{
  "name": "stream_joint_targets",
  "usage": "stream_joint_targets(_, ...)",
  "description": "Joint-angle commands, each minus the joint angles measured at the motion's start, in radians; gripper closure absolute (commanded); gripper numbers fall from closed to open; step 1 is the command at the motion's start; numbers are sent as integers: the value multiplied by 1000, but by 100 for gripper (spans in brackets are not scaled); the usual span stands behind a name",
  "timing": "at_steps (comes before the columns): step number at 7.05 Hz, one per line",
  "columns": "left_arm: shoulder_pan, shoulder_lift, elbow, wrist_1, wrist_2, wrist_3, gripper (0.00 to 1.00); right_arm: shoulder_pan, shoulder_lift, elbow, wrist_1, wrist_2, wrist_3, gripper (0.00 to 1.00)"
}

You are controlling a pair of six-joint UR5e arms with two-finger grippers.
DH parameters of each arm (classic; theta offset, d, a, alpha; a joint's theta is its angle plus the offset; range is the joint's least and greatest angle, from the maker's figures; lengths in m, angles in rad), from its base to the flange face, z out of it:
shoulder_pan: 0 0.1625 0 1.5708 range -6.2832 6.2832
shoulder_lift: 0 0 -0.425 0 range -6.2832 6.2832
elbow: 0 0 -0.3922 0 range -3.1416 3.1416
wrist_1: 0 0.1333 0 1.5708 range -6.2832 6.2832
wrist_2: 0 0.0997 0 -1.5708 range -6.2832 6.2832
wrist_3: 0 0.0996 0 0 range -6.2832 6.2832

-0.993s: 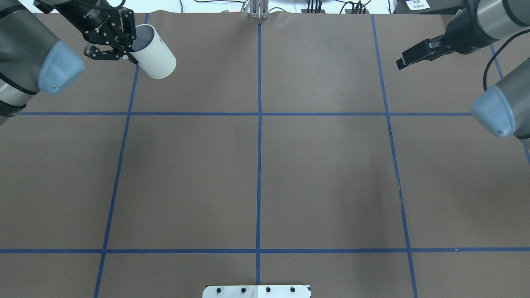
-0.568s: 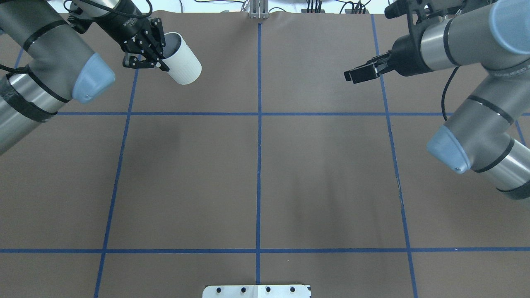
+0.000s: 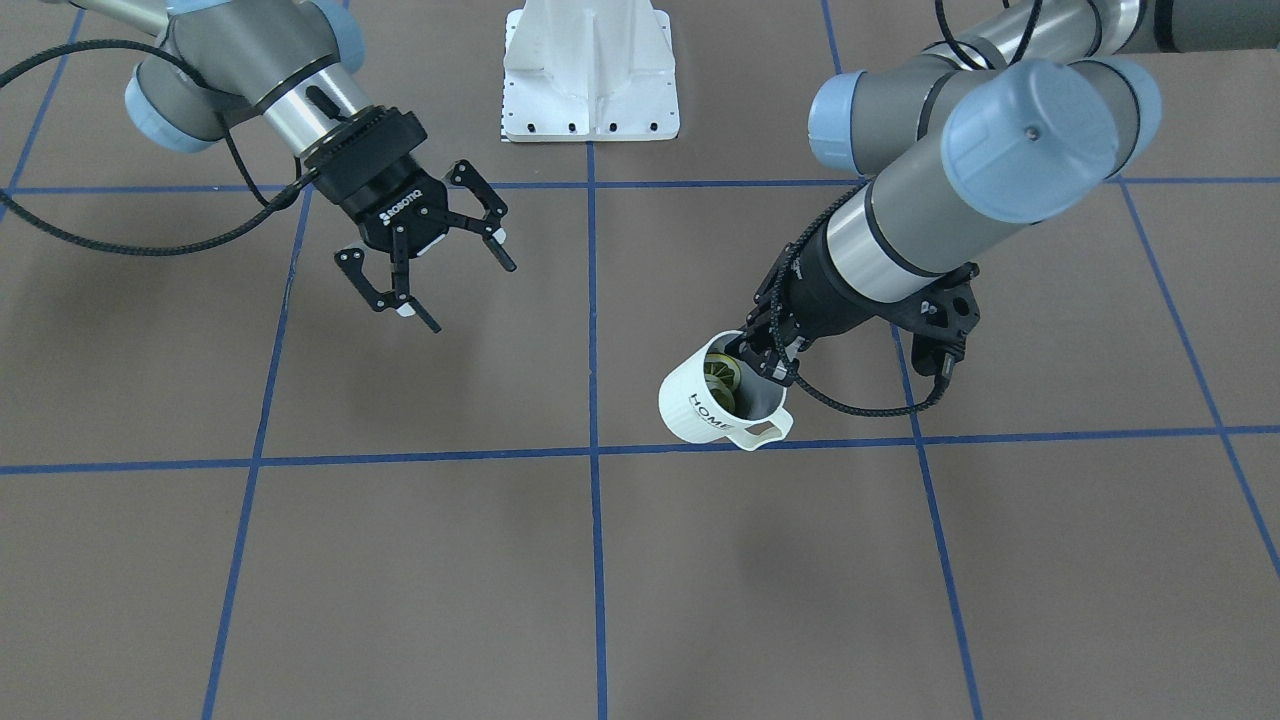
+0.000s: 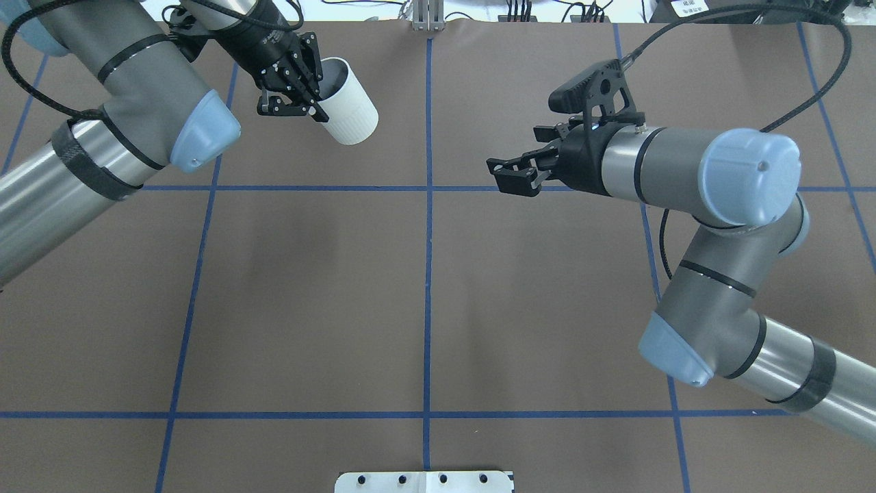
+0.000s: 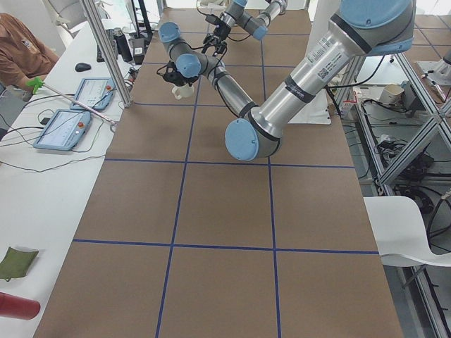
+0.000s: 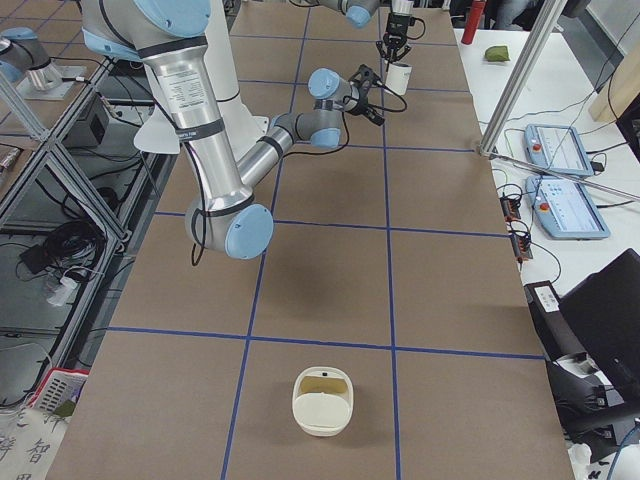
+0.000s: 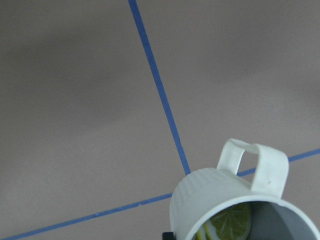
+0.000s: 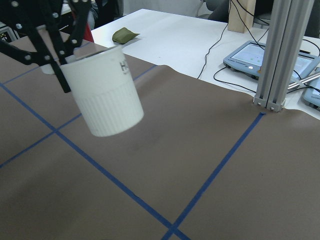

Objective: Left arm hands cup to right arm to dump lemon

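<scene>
"HOME" on cup [image 3: 697, 402]; "ROBOTIQ" on right tool [image 3: 472, 297]

We see bright, even light from above in every view. Soft, faint shadows lie on the matte brown blue-taped table [image 3: 400, 560]. In the right wrist view the close white ribbed mug [image 7: 210, 200] looks slightly blurred; other views sharp.

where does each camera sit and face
front: across the table, facing both arms; left tool holds cup
overhead: behind them, looking down; both arms, right tool open
left side: table end, looking along; left arm near
right side: opposite end; right arm near
left wrist: down past cup; no arm
right wrist: faces cup, left tool
shared: front and left wrist show lemon
</scene>
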Motion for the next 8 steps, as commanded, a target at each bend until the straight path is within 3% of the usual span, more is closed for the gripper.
stream_joint_targets(1, 42, -81, 48, 2, -1, -23, 100, -84, 19, 6, 4, -117, -11, 2)
stream_joint_targets(4, 101, -168, 97, 4, -1, -55, 100, -118, 35, 6, 3, -159, -42, 2)
stream_joint_targets(8, 107, -167, 98, 8, -5, -49, 100, -98, 19, 4, 0, -157, -109, 2)
